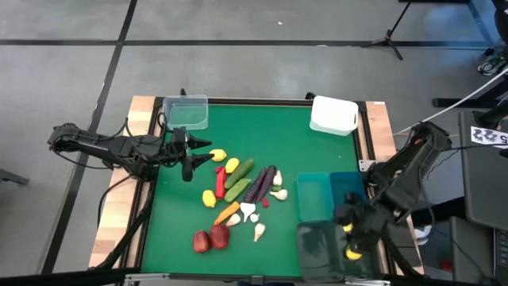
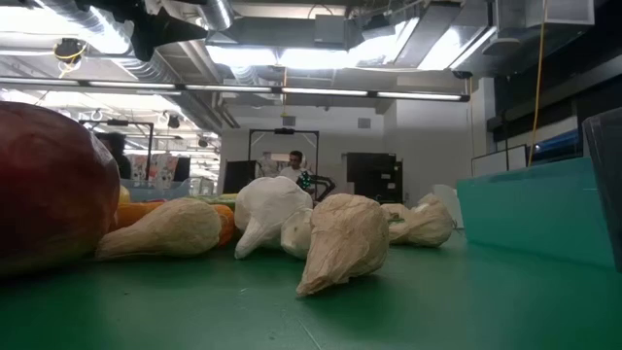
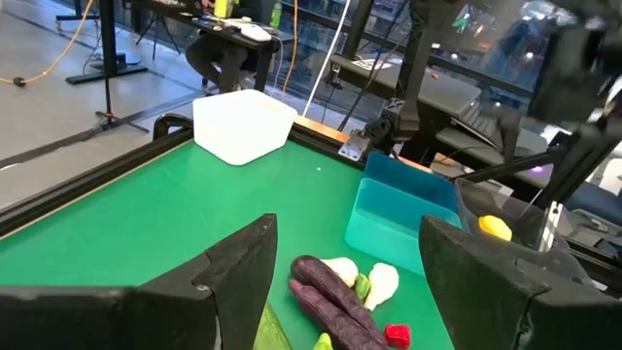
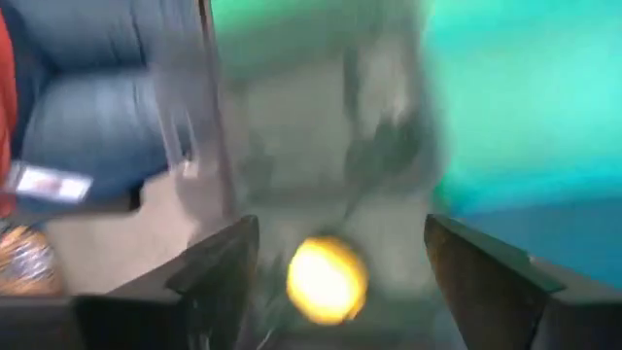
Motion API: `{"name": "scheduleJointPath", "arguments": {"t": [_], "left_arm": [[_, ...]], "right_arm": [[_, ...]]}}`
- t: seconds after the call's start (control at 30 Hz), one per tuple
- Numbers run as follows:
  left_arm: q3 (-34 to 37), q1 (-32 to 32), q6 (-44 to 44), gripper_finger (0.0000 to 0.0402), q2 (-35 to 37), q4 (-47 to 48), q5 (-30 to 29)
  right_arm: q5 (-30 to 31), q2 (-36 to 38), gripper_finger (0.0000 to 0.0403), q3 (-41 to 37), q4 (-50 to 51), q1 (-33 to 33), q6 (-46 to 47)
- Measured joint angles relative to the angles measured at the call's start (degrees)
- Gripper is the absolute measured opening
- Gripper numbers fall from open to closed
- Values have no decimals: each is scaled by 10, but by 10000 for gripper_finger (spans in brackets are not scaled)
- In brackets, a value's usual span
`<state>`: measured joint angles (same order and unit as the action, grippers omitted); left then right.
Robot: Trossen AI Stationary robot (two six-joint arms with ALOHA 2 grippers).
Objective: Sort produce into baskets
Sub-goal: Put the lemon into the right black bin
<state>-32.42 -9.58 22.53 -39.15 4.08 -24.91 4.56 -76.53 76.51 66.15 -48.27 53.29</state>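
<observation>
Lemon (image 4: pixel 327 278), round and yellow, sits below the parted fingers of the right gripper (image 1: pixel 355 235), in the dark smoky basket (image 1: pixel 317 250) at the near right of the green mat; the jaws stand apart, holding nothing. Remaining produce (image 1: pixel 238 199) lies mid-table, well left of that arm. The left gripper (image 1: pixel 189 163) is nearer the pile, just beside a lemon (image 1: pixel 217 154), fingers partly apart, holding nothing.

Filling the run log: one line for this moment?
right hand: open, empty, over dark basket | left hand: empty, beside produce pile
</observation>
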Motion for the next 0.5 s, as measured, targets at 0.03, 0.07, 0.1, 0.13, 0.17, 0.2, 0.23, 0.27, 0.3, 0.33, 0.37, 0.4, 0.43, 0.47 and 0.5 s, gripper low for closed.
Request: {"name": "scheduleJointPath", "arguments": {"t": [0.03, 0.07, 0.1, 0.13, 0.17, 0.2, 0.23, 0.27, 0.3, 0.33, 0.37, 0.4, 0.43, 0.47, 0.5], "left_arm": [[0, 0, 0, 247, 0, 0, 0], [0, 0, 0, 247, 0, 0, 0], [0, 0, 0, 247, 0, 0, 0], [0, 0, 0, 247, 0, 0, 0], [0, 0, 0, 247, 0, 0, 0], [0, 0, 0, 246, 0, 0, 0], [0, 0, 0, 247, 0, 0, 0], [0, 0, 0, 247, 0, 0, 0], [0, 0, 0, 247, 0, 0, 0], [0, 0, 0, 247, 0, 0, 0], [0, 0, 0, 247, 0, 0, 0], [0, 0, 0, 247, 0, 0, 0], [0, 0, 0, 247, 0, 0, 0], [0, 0, 0, 247, 0, 0, 0], [0, 0, -3, 247, 0, 0, 0]], "right_arm": [[33, 0, 288, 22, 6, 16, -49], [71, 0, 288, 44, 8, 31, -100], [115, 0, 287, 60, 8, 47, -154], [164, 0, 287, 74, 7, 62, -206], [216, 0, 287, 86, 4, 77, -252], [272, 0, 287, 95, -4, 94, -295], [319, 0, 287, 100, -12, 112, -338], [354, 0, 287, 102, -25, 134, -379], [371, 0, 287, 103, -42, 158, -420], [374, 0, 287, 103, -59, 183, -459], [364, -1, 287, 102, -78, 211, -498], [340, -2, 287, 100, -106, 240, -534], [304, -4, 287, 97, -140, 269, -571], [260, -7, 287, 93, -177, 299, -607], [207, -13, 287, 87, -217, 328, -640]]}}
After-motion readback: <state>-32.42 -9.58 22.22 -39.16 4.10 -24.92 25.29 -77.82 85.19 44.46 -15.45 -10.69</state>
